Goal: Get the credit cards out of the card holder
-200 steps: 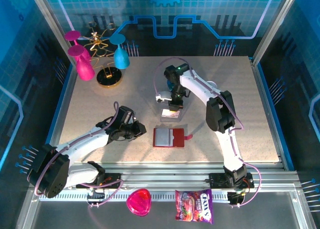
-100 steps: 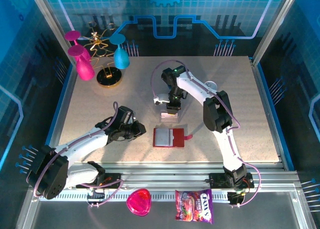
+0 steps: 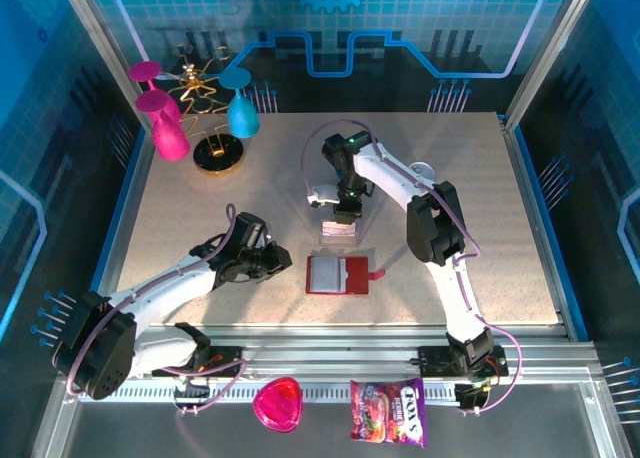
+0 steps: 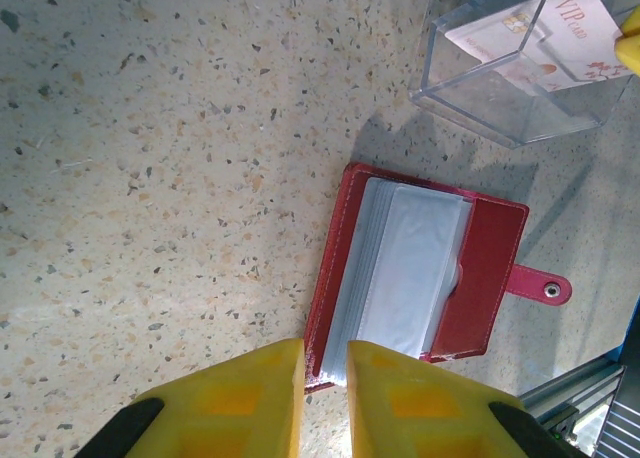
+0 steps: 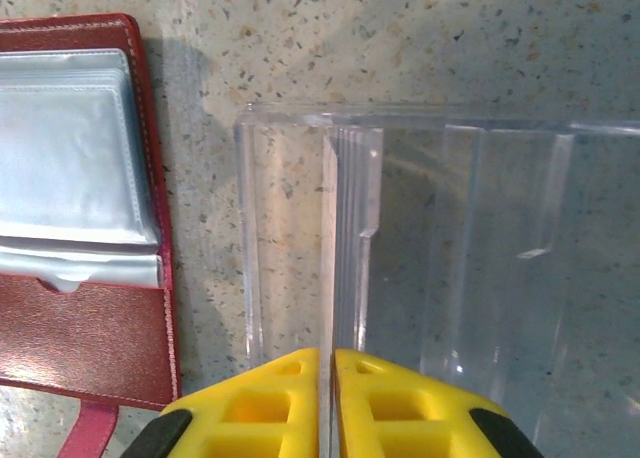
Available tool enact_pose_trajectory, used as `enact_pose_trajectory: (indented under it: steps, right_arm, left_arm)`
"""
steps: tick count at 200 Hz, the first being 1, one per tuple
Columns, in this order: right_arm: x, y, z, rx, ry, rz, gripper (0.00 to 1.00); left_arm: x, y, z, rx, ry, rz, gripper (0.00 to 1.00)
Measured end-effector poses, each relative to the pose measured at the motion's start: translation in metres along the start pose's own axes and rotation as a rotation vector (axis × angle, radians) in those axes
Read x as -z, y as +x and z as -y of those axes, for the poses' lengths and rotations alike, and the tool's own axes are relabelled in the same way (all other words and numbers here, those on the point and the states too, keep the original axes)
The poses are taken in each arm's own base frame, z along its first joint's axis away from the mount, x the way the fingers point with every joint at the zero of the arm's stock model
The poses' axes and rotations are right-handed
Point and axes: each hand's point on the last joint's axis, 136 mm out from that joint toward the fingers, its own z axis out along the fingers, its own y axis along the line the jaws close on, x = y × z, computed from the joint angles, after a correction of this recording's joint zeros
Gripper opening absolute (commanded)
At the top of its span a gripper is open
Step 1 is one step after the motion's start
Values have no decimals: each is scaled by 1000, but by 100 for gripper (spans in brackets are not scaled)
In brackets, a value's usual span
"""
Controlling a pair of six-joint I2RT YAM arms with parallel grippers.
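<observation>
The dark red card holder (image 3: 338,275) lies open on the table, its pale sleeves (image 4: 420,278) facing up and its strap tab pointing right. It also sits at the left of the right wrist view (image 5: 80,198). Just behind it stands a clear plastic tray (image 3: 340,240) holding a pinkish-white credit card (image 4: 540,38). My right gripper (image 3: 344,216) hangs over the tray, its fingers nearly together on that card's thin edge (image 5: 328,238). My left gripper (image 4: 325,353) hovers at the holder's near left corner with a narrow gap, gripping nothing.
A pink heart-shaped dish (image 3: 278,403) and a colourful candy bag (image 3: 388,411) lie on the rail in front of the table. Pink goblets (image 3: 165,128), a blue goblet (image 3: 241,113) and a gold stand (image 3: 218,150) crowd the far left corner.
My right arm has shifted slightly left and back over the clear tray. The left arm and the card holder have stayed put.
</observation>
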Motion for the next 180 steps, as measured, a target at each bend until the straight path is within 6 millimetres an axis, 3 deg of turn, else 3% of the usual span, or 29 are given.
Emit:
enact_pose_trajectory:
  steps: [63, 95, 180]
  right_arm:
    - [16, -9, 8, -3, 71, 43, 17]
    - [25, -12, 12, -6, 108, 62, 10]
    - [1, -11, 7, -11, 93, 39, 0]
  left_arm:
    - [0, 0, 0, 5, 0, 0, 18]
    - [0, 0, 0, 8, 0, 0, 18]
    - [0, 0, 0, 18, 0, 0, 18]
